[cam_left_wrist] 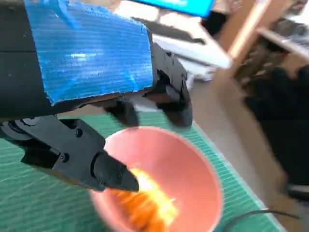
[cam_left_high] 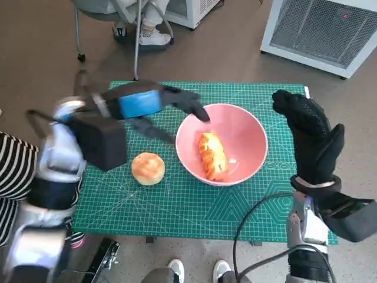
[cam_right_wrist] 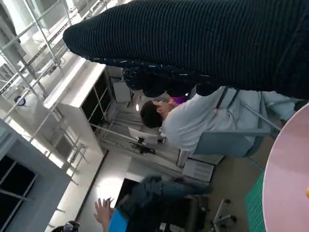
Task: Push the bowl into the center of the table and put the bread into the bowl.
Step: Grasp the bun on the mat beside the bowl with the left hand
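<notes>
One bread piece (cam_left_high: 212,155) lies in the pink bowl (cam_left_high: 247,127); the empty, spread left hand (cam_left_high: 154,102) hovers beside it. Next: grasp the round bun (cam_left_high: 148,168).

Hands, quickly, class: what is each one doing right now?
Left hand: open, holding nothing, fingers above the pink bowl.
Right hand: open, holding nothing, beside the bowl.

Brown floor (cam_left_high: 230,53) around a small table covered by a green cutting mat (cam_left_high: 177,200). White grilled appliance (cam_left_high: 321,32) at the far right, chair legs (cam_left_high: 136,41) at the far side. Right wrist view: white shelving unit (cam_right_wrist: 82,111), metal racks (cam_right_wrist: 43,53), seated person in pale top (cam_right_wrist: 198,121), bright light.
</notes>
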